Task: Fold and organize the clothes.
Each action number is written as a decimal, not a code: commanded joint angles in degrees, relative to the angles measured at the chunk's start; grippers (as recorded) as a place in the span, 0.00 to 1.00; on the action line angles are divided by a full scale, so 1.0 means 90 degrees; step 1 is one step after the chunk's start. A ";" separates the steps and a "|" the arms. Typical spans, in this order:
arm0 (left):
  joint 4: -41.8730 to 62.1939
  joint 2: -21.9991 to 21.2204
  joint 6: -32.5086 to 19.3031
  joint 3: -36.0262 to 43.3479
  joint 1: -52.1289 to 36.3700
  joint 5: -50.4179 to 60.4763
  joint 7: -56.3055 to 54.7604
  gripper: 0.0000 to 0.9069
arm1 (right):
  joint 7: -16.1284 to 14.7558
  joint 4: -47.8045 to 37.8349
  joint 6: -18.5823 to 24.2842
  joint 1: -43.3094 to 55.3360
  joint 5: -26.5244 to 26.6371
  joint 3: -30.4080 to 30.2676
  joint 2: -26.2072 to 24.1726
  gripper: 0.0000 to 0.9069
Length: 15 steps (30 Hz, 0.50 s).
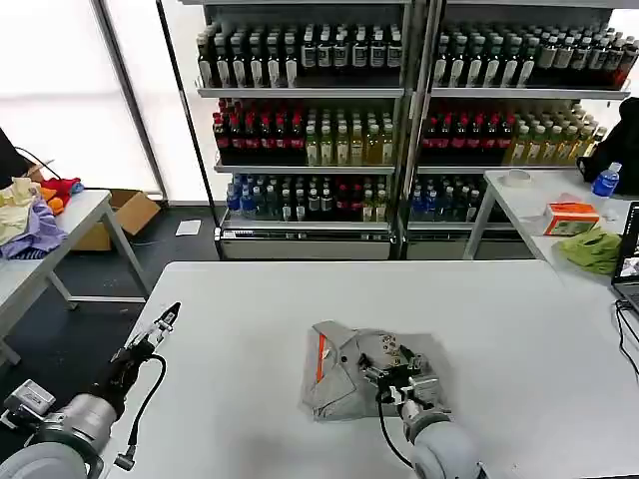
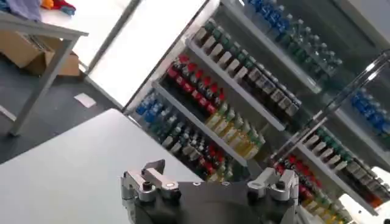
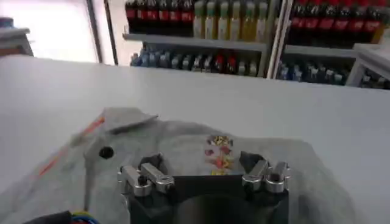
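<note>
Configuration of shirt and tools on the white tabletop. The grey shirt lay partly folded near the front edge of the tabletop, just right of its middle. Its collar, with orange-red lining, was turned toward the robot's left, and its small multicoloured chest print faced upward. The bundle was a rough block, somewhat longer from left to right than from front to back.

The right tool stood directly over the right-hand portion of the shirt, low above the cloth; whether it touched the fabric could not be told. In the right wrist view its fingers were spread apart with nothing between them, and the printed area lay just ahead of the gap.

The left tool was held well apart from the shirt, over bare tabletop toward the left edge, pointing away from the robot. In the left wrist view its fingers likewise stood spread and empty.

The right arm was therefore much the nearer. Any further fold would probably turn on the shirt's left-right axis: the free collar end lay to the left of the right tool, between the two arms.
</note>
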 commanded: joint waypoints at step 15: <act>0.0052 0.0138 -0.0758 0.0302 0.0508 0.2532 0.1211 1.00 | -0.2280 0.1581 0.2028 -0.2393 0.1708 0.4623 -0.0644 1.00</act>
